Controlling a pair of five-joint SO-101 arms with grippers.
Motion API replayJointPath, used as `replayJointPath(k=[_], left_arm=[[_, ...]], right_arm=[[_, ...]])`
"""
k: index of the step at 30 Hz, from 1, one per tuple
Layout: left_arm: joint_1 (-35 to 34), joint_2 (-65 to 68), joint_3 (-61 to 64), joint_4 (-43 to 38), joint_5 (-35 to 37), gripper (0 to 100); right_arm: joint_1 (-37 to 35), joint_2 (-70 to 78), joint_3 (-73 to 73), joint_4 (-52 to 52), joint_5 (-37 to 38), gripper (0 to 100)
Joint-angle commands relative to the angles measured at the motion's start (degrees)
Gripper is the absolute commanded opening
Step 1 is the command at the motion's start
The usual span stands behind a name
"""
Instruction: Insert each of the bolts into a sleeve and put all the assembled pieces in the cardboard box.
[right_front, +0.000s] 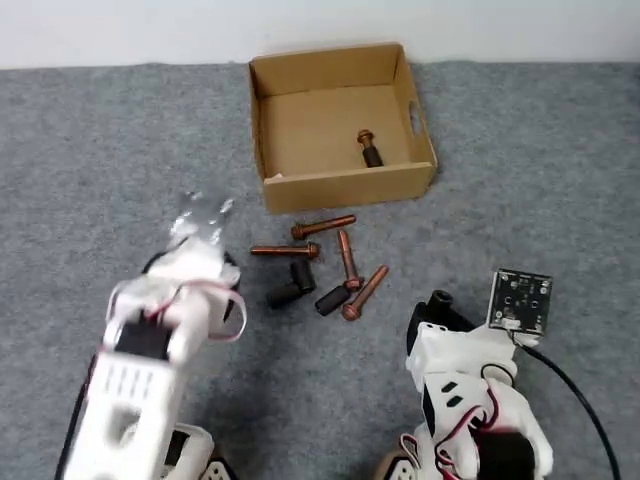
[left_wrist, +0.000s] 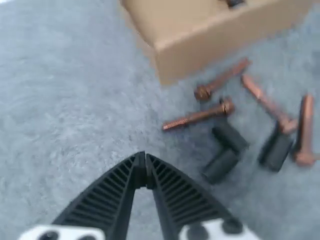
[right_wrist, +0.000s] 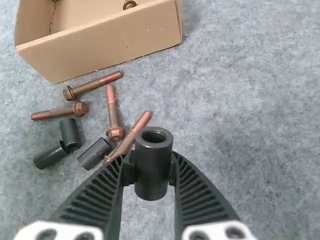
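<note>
Grips 1 sleeve (right_wrist: 151, 179) upright in right gripper (right_wrist: 150, 161). Holds left gripper (left_wrist: 145, 162) closed, empty, near 4 bolts (right_front: 323, 226). Shows 1 assembled piece (right_front: 369, 148) in box (right_front: 340, 188).

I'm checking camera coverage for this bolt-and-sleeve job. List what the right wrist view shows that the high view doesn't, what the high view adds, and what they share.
Right wrist view: the right tool shut on a sleeve, its open bore toward the camera.
High view: the whole floor of the cardboard box with one assembled piece lying in it, the left arm, and a small square board beside the right arm.
Both: the box's front wall, with four loose bolts and three loose sleeves on the grey carpet in front of it.
</note>
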Motion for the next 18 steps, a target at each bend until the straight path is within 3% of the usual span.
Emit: replayJointPath(k=[1, 9, 18], left_arm=[[0.53, 19.43, -11.65, 0.79, -11.43, 1], [0.70, 43.96, -34.77, 8.44, -28.31, 1], [2.81, 62.68, -59.47, 19.52, -39.21, 11]], right_arm=[[0.66, 0.04, -0.09, -0.48, 0.35, 0.8], [0.75, -0.13, -0.09, -0.48, 0.35, 0.8], [0.75, -0.22, -0.09, -0.48, 0.35, 0.8]])
